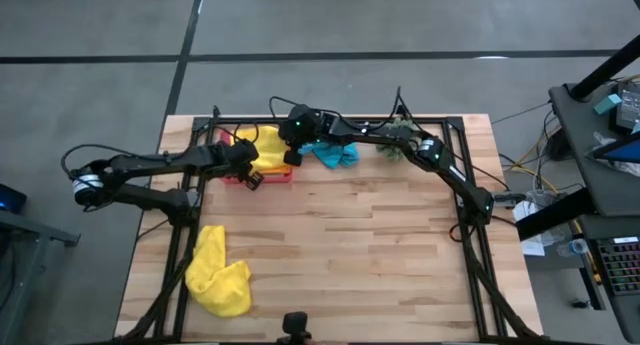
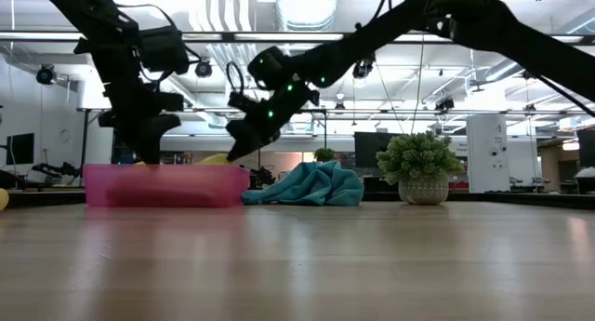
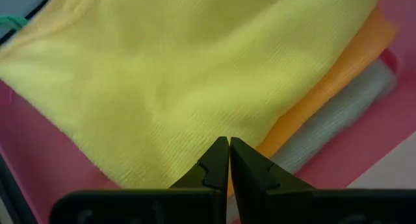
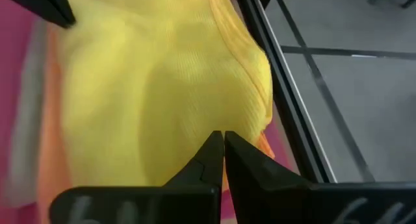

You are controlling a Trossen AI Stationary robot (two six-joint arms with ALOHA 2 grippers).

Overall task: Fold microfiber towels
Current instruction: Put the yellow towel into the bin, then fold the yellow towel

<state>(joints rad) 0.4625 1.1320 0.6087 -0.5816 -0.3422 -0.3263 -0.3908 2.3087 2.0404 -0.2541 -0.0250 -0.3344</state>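
A folded yellow towel [image 1: 268, 150] lies on top of a stack in the pink tray [image 1: 272, 176] at the table's far left. Under it, the left wrist view shows an orange towel [image 3: 338, 74] and a grey towel [image 3: 344, 113]. My left gripper [image 3: 229, 146] is shut at the yellow towel's near edge. My right gripper [image 4: 223, 138] is shut over the same towel's right part [image 4: 149, 74]. A turquoise towel [image 1: 335, 153] lies bunched on the table right of the tray. A second yellow towel [image 1: 220, 275] lies crumpled at the near left. My left gripper points its shut fingertips down at the yellow towel's edge [image 3: 195, 152], above the orange layer; whether they touch it I cannot tell. My right gripper slants its shut fingertips down at the yellow towel near its right edge [image 4: 195, 126]; whether they touch it I cannot tell.
A small potted plant [image 1: 392, 140] stands at the far edge, right of the turquoise towel. A black metal frame [image 1: 455, 145] runs round the table. The tray's front wall [image 2: 167, 186] hides the stack in the low view. Bare wood [image 1: 360, 245] fills the middle and near right.
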